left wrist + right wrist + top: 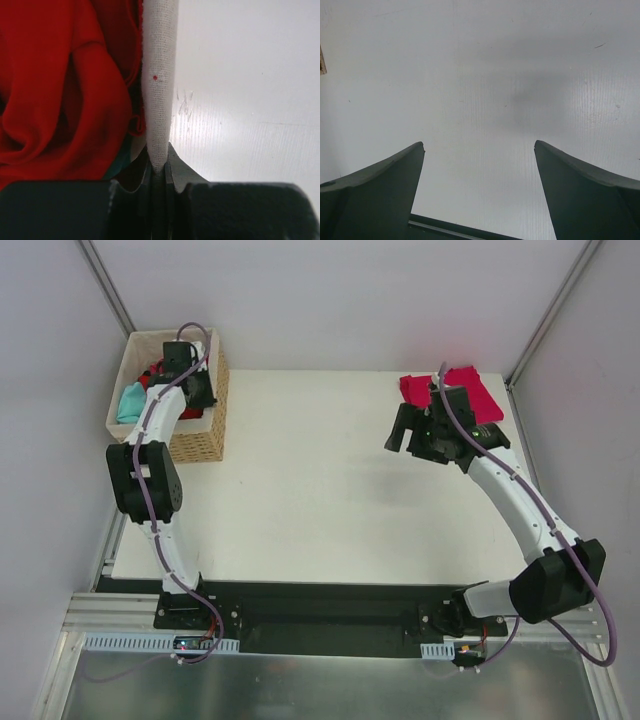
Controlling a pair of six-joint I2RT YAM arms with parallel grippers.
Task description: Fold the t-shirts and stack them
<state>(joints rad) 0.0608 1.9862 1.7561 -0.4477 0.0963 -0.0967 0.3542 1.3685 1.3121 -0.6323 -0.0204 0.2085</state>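
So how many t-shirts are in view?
3. A crimson shirt folded at the table's far right; a teal shirt and a red shirt in the wicker basket, far left. More may be buried there.

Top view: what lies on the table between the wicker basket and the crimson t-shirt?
Only bare white table, as the top view shows; the open right pincer hangs over that stretch's right end, beside the crimson t-shirt.
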